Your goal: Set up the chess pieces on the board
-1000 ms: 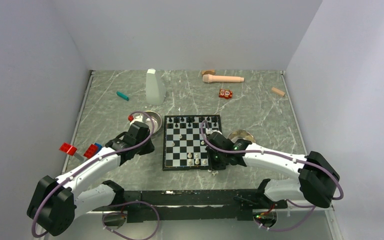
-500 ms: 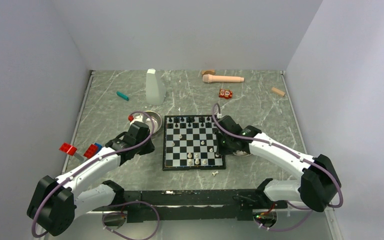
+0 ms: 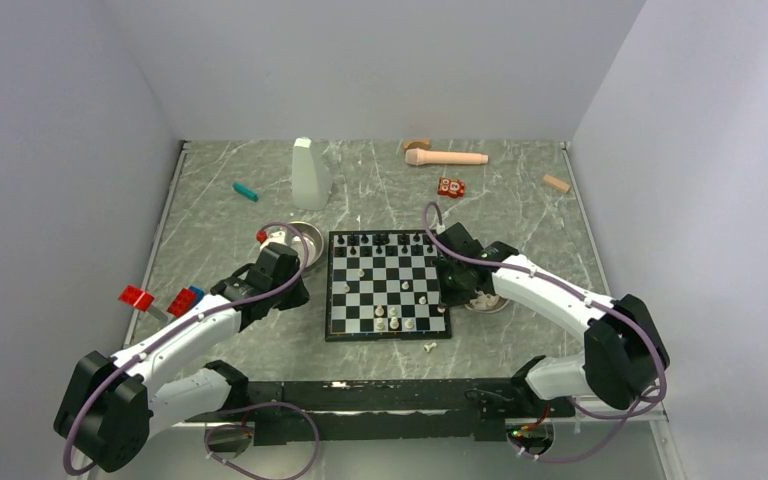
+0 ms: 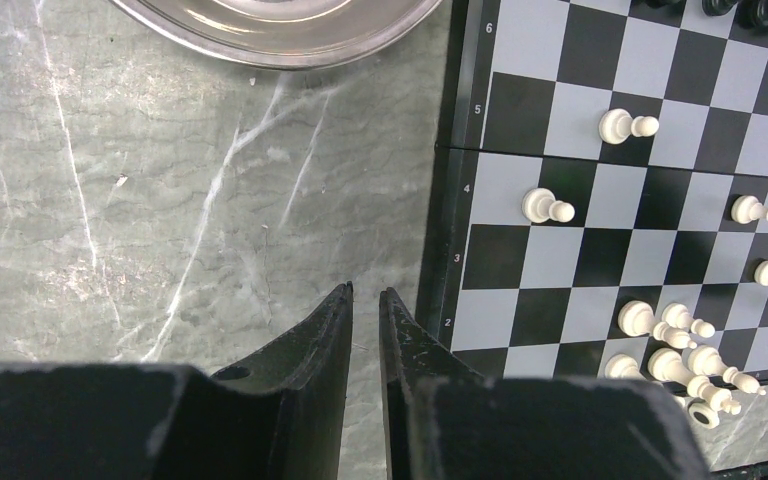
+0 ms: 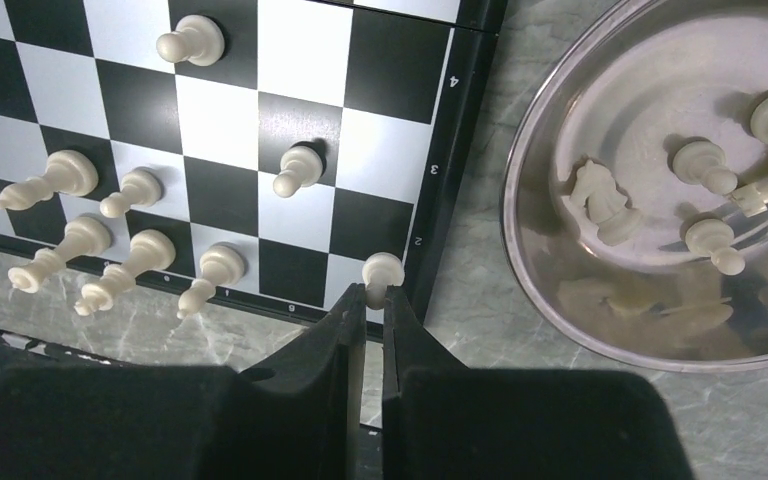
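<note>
Mid-placement, by the look of it: pinching a white pawn (image 5: 382,268) in the narrowed right end effector (image 5: 370,292) over the near right corner of the board (image 3: 386,283), just beside the steel bowl (image 5: 545,290) with more white pieces (image 5: 705,165). Hovering the left end effector (image 4: 364,295), nearly closed and empty, above the counter (image 4: 160,200) beside the board's left edge. Next, probably: lowering onto a rank-2 square, then releasing. Legible on the border: 6, 5, 4, 3, 2.

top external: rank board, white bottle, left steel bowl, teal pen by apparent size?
board
white bottle
left steel bowl, close to the bottle and partly hidden, so unsure
teal pen
</note>
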